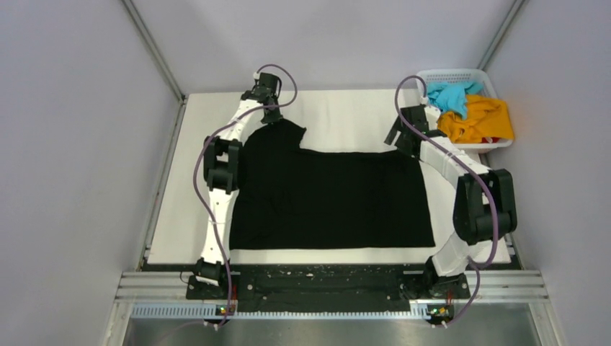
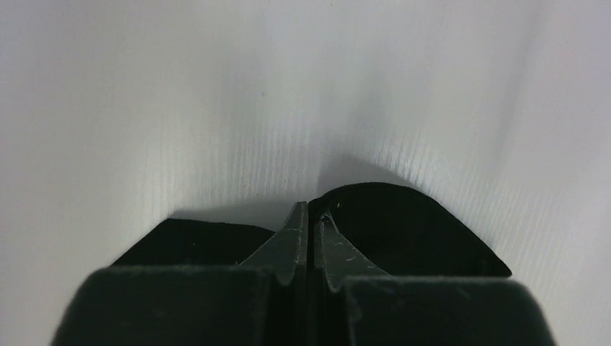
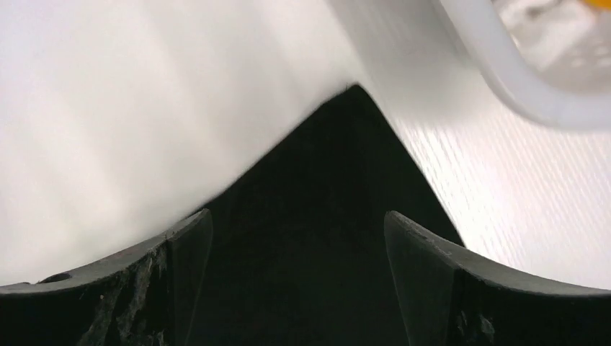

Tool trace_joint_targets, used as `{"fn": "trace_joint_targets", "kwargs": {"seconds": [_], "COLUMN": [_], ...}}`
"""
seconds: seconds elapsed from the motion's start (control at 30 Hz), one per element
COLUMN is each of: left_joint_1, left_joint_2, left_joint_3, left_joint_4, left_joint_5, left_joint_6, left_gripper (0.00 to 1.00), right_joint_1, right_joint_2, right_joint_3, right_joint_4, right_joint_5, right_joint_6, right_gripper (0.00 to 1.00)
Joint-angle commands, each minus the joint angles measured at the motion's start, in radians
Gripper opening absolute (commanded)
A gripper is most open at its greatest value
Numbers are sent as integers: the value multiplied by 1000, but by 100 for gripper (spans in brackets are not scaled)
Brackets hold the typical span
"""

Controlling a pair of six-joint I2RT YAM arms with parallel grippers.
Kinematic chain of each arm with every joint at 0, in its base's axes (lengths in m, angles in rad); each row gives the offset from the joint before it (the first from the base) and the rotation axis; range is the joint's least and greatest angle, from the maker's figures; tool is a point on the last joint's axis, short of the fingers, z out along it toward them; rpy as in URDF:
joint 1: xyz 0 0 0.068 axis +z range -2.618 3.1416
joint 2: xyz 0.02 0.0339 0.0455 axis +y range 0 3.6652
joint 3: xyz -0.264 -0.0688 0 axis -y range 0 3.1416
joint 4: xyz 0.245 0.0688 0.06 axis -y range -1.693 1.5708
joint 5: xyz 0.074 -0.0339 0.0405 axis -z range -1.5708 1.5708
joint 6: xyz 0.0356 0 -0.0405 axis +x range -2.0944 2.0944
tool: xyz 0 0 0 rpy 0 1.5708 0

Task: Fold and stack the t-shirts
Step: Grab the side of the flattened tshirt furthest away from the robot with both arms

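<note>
The black t-shirt (image 1: 331,194) lies spread flat on the white tabletop (image 1: 346,108), with both arms reaching to its far edge.
At the far-left corner, the left pincer (image 2: 308,216) is pressed together and nips the shirt's edge, black cloth rising on either side of its tips. Over at the far-right corner, the right pincer (image 3: 299,223) is spread wide, the cloth's point lying between its fingers, nothing gripped. In the far right corner, the white basket (image 1: 450,73) holds the turquoise t-shirt (image 1: 452,95) and the orange t-shirt (image 1: 484,119), crumpled side by side.
</note>
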Motion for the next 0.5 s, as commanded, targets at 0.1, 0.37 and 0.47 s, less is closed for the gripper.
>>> {"fn": "trace_joint_targets", "kwargs": {"seconds": [0.1,0.37,0.47], "left_joint_1": [-9,-20,-20], "left_joint_2": [-157,-184,-189], "left_joint_3": [-61,-77,-77], "left_joint_4": [-6,-20,-26], "left_joint_5": [-35,-51,-60], "left_joint_6": [28,36,35], "left_gripper": [0,0,0], "right_joint_1": [-13,-45,-60], "right_joint_2": [262,375,377], "right_joint_3": [243,310,285], "right_joint_4": [-27,-39,-8], "right_joint_5": [244,270,224], "right_joint_6": [-62,-67,-70], "right_gripper": [84,71,65]}}
